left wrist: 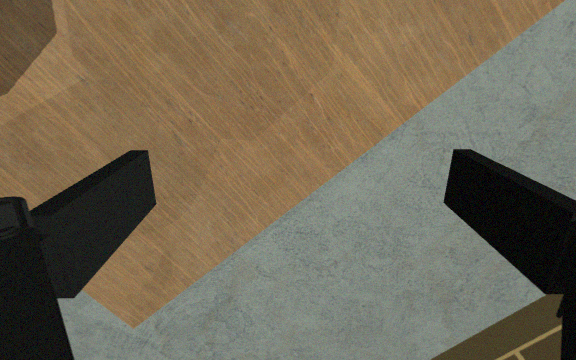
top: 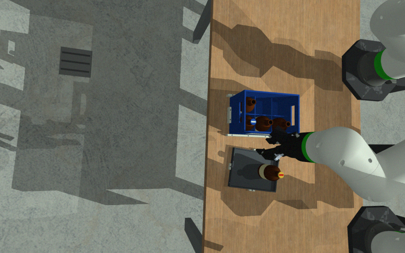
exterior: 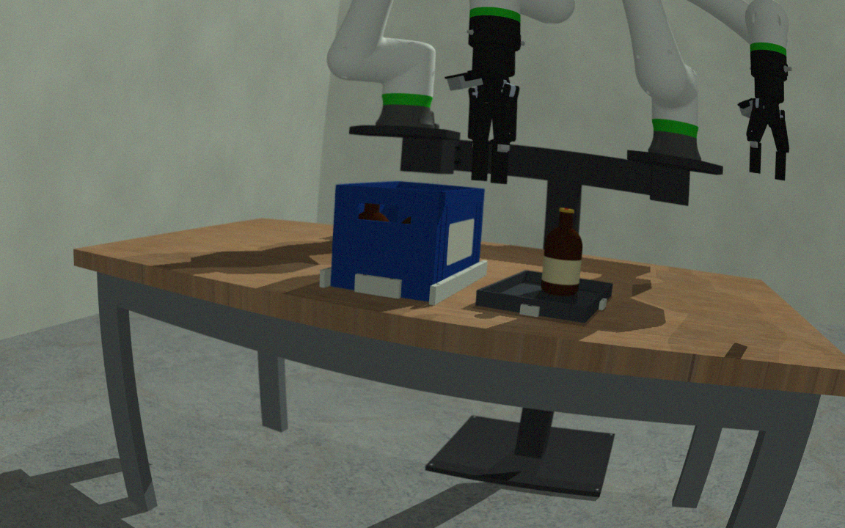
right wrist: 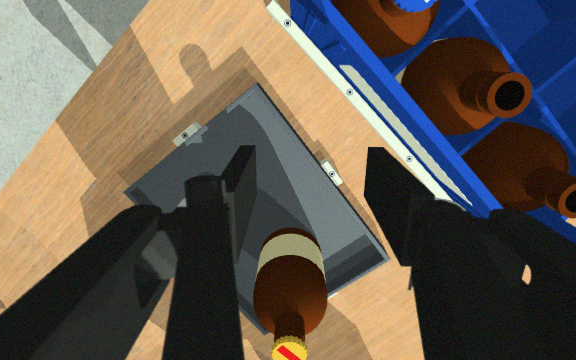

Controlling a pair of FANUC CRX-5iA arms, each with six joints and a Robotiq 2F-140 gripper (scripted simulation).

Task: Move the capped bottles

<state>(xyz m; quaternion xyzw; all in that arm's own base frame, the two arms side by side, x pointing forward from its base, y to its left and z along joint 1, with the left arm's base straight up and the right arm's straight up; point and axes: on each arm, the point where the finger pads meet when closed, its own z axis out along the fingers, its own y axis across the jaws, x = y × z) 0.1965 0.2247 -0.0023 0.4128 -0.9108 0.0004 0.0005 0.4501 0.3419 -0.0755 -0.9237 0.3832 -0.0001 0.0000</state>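
Note:
The blue crate (top: 271, 92) (exterior: 379, 256) (right wrist: 388, 80) stands level. In it are a blue-capped brown bottle (top: 247, 123) (right wrist: 393, 35) and three open bottles, two beside it in its row (top: 262, 123) (top: 278, 123) and one in the other row (top: 248, 105). A yellow-capped bottle (top: 271, 172) (exterior: 563, 249) (right wrist: 290, 295) stands upright on the dark tray (top: 238, 157) (exterior: 504, 303) (right wrist: 338, 210). My right gripper (top: 261, 145) (exterior: 489, 178) (right wrist: 310, 171) is partly open and empty, high above the tray's crate-side edge. My left gripper (exterior: 766, 174) (left wrist: 301, 177) is open and empty, away to the side.
White strips (top: 248, 135) (exterior: 458, 282) (right wrist: 349, 92) run along the crate's base, and small white blocks (exterior: 529, 309) (right wrist: 332, 173) sit at the tray's sides. The wooden table (top: 260, 229) (exterior: 708, 314) (left wrist: 218, 100) extends around both. The tray's floor is bare beside its bottle.

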